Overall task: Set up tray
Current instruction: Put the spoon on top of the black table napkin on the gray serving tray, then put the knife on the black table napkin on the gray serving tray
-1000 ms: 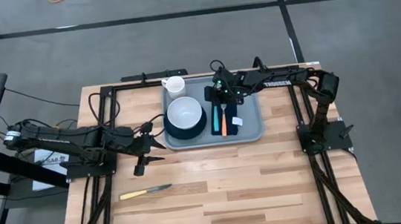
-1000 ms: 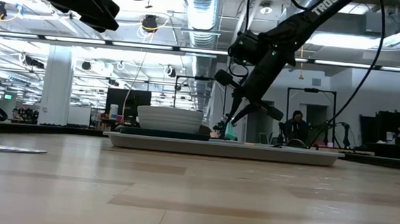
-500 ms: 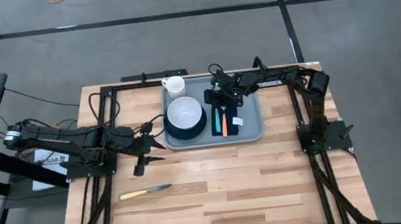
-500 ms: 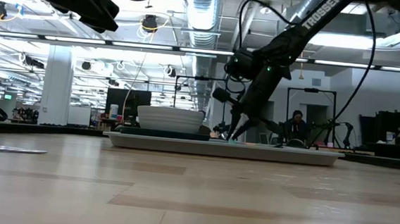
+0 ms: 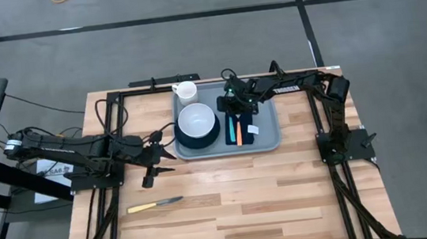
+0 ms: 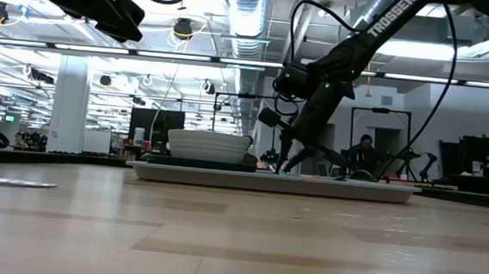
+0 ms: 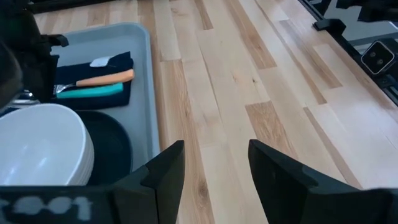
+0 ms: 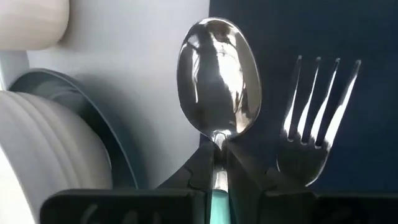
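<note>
The light blue-grey tray (image 5: 266,130) lies on the table's far middle. On it sit a white bowl (image 5: 196,121) on a dark plate (image 5: 184,141) and a navy napkin (image 5: 243,123) with an orange-handled fork (image 5: 238,134). A teal-handled spoon (image 8: 217,74) lies beside the fork (image 8: 314,118). My right gripper (image 5: 230,106) is down over the napkin's far end, just opening around the spoon. My left gripper (image 7: 214,168) hangs open above bare wood left of the tray (image 7: 146,93). A white cup (image 5: 186,90) stands at the tray's far left corner. My right gripper is letting go of the spoon's thin neck (image 8: 217,144), between its bowl and the teal handle (image 8: 219,202), with both fingers across it. It comes from above, pointing steeply down. The spoon lies flat, its handle on the napkin (image 7: 90,91) next to the fork's orange handle (image 7: 109,78).
A knife with a yellow handle (image 5: 155,205) lies on the wood near the table's left front. Black frame rails (image 5: 329,163) run along both sides of the table. Bare wood (image 5: 246,203) stretches from the tray to the near edge.
My right gripper has gone down onto the tray. The spoon's teal handle, which stood tilted above the napkin a second ago, now lies level on it. The gripper has started to open around the spoon.
</note>
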Controlling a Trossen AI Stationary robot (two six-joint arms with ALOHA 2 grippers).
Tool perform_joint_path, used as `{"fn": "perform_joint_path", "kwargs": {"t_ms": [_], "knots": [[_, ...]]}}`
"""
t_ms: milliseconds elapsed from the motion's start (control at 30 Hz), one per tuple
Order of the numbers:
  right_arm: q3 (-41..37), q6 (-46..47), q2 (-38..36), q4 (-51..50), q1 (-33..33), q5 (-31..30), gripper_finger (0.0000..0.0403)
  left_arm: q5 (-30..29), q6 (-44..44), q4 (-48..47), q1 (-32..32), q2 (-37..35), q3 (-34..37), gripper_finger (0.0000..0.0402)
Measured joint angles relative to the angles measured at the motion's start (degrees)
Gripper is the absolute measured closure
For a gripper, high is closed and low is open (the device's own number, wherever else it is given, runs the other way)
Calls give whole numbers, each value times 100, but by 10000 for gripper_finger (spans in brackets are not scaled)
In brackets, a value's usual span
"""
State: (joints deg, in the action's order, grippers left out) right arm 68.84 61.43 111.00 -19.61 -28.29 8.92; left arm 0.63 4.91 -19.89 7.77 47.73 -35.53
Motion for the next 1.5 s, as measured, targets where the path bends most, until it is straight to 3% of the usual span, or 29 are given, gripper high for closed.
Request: {"fn": "perform_joint_path", "kwargs": {"t_ms": [533,800,933,1200,1400,1500], "knots": [[40,-612,-7,-30,14,170,336,-1,39,6,0,1,5,234],[762,-1479,-33,-1099,61,34,336,-278,63,10,4,1,7,234],[1078,-1933,-301,-1995,279,-1014,336,-89,30,6,4,1,7,234],[1058,-2140,-1643,-3823,1011,-4168,336,105,-272,42,8,1,307,234],[976,-1853,-2315,-4675,1892,-6295,336,1502,-335,741,26,27,727,234],[636,-1292,-2552,-4893,2307,-7245,336,1413,-779,1108,30,30,942,234]]}}
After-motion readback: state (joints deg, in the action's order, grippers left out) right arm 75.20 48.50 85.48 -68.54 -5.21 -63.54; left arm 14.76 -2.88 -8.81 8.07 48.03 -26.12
